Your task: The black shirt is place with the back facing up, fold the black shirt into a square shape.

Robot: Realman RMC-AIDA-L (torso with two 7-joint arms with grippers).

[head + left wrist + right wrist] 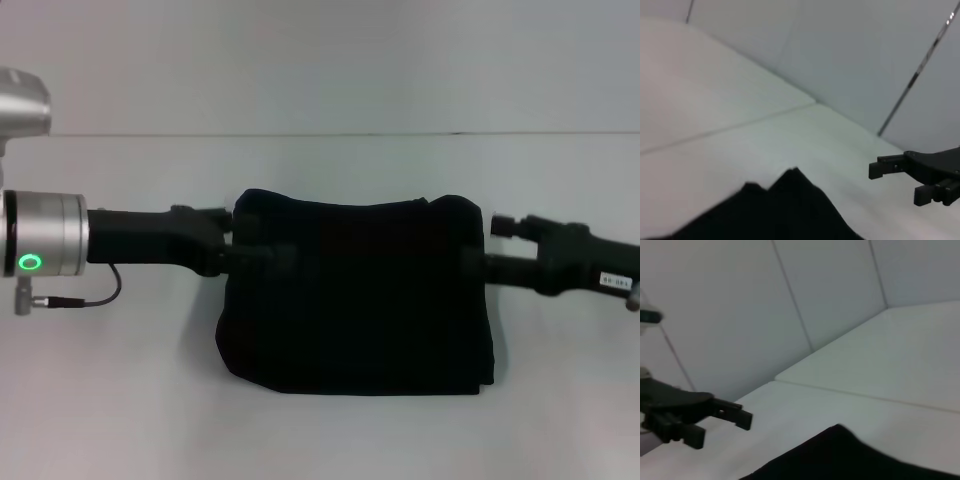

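Lying between my two grippers, the black shirt (355, 295) is a folded, plain rectangle, long axis running from one gripper to the other. My left gripper (262, 252) and right gripper (470, 258) hover open near its ends; bare table (320, 430) surrounds its other edges.

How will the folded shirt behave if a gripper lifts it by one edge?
Probably floppy: the shirt is soft cloth with rounded, sagging edges, so the far side would likely droop and the layers slip apart. It looks light for its bulk. It shouldn't roll or tip, since it lies flat on the table; pushing may bunch it.
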